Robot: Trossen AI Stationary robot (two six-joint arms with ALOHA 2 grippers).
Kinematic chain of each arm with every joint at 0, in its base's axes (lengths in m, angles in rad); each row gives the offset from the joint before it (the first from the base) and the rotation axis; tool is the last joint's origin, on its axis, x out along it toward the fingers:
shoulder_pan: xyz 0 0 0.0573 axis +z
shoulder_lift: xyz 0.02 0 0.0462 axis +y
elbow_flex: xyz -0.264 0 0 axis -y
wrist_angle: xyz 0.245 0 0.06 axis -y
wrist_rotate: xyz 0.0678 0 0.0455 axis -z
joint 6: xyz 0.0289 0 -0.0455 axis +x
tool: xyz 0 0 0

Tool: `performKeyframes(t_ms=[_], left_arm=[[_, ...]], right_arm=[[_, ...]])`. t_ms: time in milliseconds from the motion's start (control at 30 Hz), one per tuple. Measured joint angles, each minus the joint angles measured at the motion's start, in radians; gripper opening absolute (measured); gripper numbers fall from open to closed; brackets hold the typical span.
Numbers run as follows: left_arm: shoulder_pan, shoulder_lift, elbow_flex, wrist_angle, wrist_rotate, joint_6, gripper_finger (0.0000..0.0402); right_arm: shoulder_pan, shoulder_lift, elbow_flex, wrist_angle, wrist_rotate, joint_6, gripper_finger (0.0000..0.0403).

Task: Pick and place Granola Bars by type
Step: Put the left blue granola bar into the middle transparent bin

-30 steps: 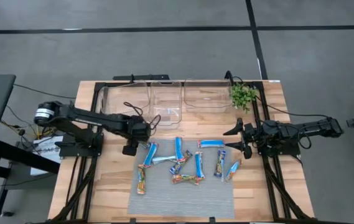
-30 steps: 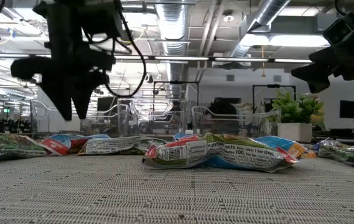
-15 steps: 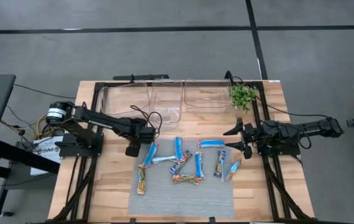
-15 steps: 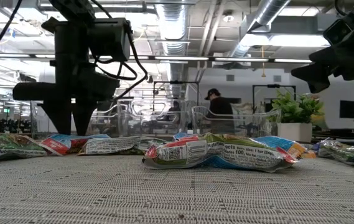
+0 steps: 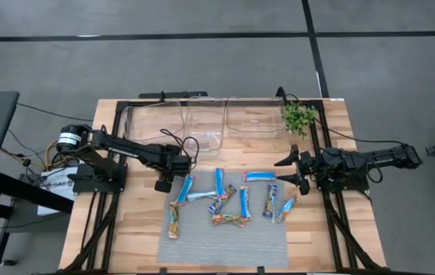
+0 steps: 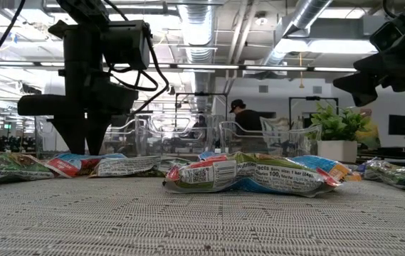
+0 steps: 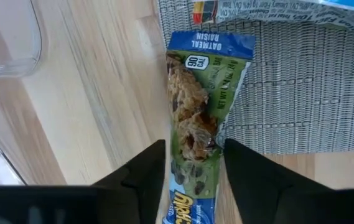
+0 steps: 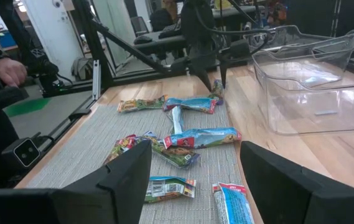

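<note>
Several wrapped granola bars lie flat on and around a grey mat (image 5: 225, 233), blue, blue-and-yellow and brownish ones. My left gripper (image 5: 173, 182) (image 6: 82, 142) is low and open. In the left wrist view its fingers stand either side of a green-and-blue oatmeal raisin bar (image 7: 195, 118) (image 5: 183, 189), which lies partly on the mat and partly on bare wood. My right gripper (image 5: 297, 169) (image 8: 192, 186) waits open and raised at the table's right side, beside the bars. My left gripper comes from above, pointing down, with one finger (image 7: 145, 171) on each long side of the oatmeal raisin bar's middle (image 7: 192, 140), lying across it. The bar lies flat on the table. Whether the fingers touch the wrapper, I cannot tell.
Clear plastic bins (image 5: 202, 126) (image 5: 255, 118) stand along the far edge, with a small green plant (image 5: 299, 116) at the far right. Other bars (image 5: 220, 182) (image 5: 231, 220) crowd the mat's middle. Bare wood lies left of the mat. A person (image 6: 241, 114) shows in the room behind.
My left gripper has come down toward the oatmeal raisin bar and shifted slightly toward the table's right, ending low over it; over the last half second it has held nearly still. The bars have not moved.
</note>
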Motion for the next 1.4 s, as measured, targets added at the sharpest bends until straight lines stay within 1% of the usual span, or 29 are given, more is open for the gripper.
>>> performKeyframes(t_ms=[100, 200, 333, 533, 733, 933, 1133, 1300, 1400], left_arm=[[-0.002, 0.0, 0.0, 0.0, 0.007, -0.011, 0.0106], [-0.003, 0.0, 0.0, 0.0, 0.037, -0.025, 0.0072], [-0.012, 0.0, 0.0, 0.0, 0.046, -0.053, 0.0043], [-0.025, -0.029, -0.001, 0.002, 0.073, -0.114, 0.0032], [-0.026, -0.121, -0.001, 0.061, 0.094, -0.213, 0.0032], [-0.018, -0.255, -0.001, 0.214, 0.098, -0.338, 0.0032], [0.0, -0.382, -0.001, 0.465, 0.132, -0.456, 0.0032], [0.004, -0.477, -0.001, 0.687, 0.146, -0.501, 0.0032], [0.001, -0.509, 0.0, 0.77, 0.142, -0.504, 0.0032]], right_arm=[[0.0, 0.0, 0.0, 0.0, 0.0, 0.0, 0.024], [0.0, 0.0, 0.0, 0.0, 0.0, 0.0, 0.024], [0.0, 0.0, 0.0, 0.0, 0.0, 0.0, 0.024], [0.0, 0.0, 0.0, 0.0, 0.0, 0.0, 0.024], [0.0, 0.0, 0.0, 0.0, 0.0, 0.0, 0.024], [0.0, 0.0, 0.0, 0.0, 0.0, 0.0, 0.024], [0.0, 0.0, 0.0, 0.0, 0.0, 0.0, 0.024], [0.0, 0.0, 0.0, 0.0, 0.0, 0.0, 0.024], [0.0, 0.0, 0.0, 0.0, 0.0, 0.0, 0.024]])
